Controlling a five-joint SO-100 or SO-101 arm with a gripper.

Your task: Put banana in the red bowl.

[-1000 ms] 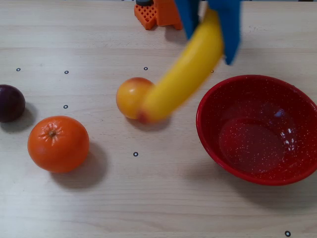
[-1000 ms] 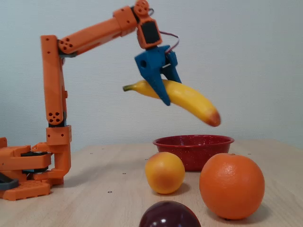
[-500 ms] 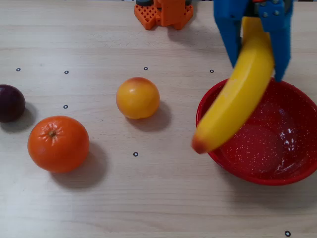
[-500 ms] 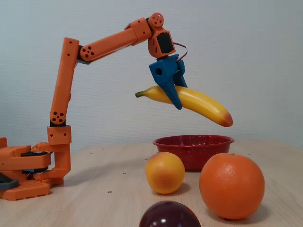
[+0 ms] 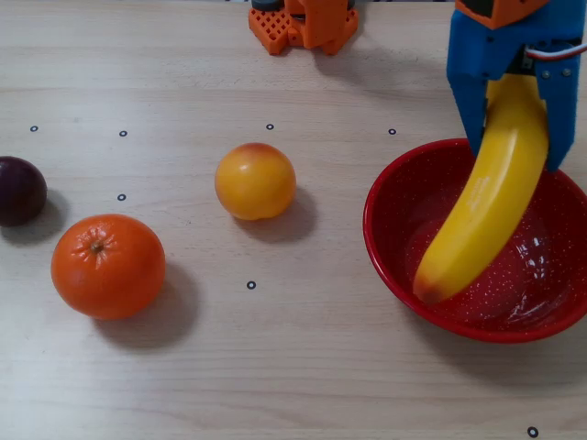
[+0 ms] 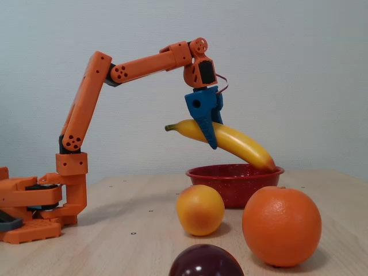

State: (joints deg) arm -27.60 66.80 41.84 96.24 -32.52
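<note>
In the overhead view we see the gripper [image 5: 514,137], blue-fingered, pinching the banana [image 5: 491,206] across its upper part, one of the fingers [image 5: 470,110] on each flank. The banana slants down and to the left from that grip, and its reddish blunt end hangs inside the rim of the red bowl [image 5: 390,252] at the right of the table [image 5: 293,367]. We judge the grip sits high on the fruit so that the long free end leads into the bowl first. Well apart to the left lie a yellow-orange round fruit [image 5: 255,181], an orange [image 5: 108,266] nearer us, and a dark plum [image 5: 20,190] at the left edge; none is in the way.

In the fixed view the orange arm [image 6: 86,109] reaches over from its base at the left, and the gripper [image 6: 208,129] clamps the banana [image 6: 241,146] near its stem half. The fruit tilts down to the right, its blunt end level with the rim of the red bowl [image 6: 230,175]; whether it touches the bowl's inside we cannot tell from here. The tilt suits a fruit longer than the bowl is wide. The yellow-orange round fruit [image 6: 200,210], orange [image 6: 282,225] and plum [image 6: 206,261] stand nearer the camera. We judge that lowering and release remain.
</note>
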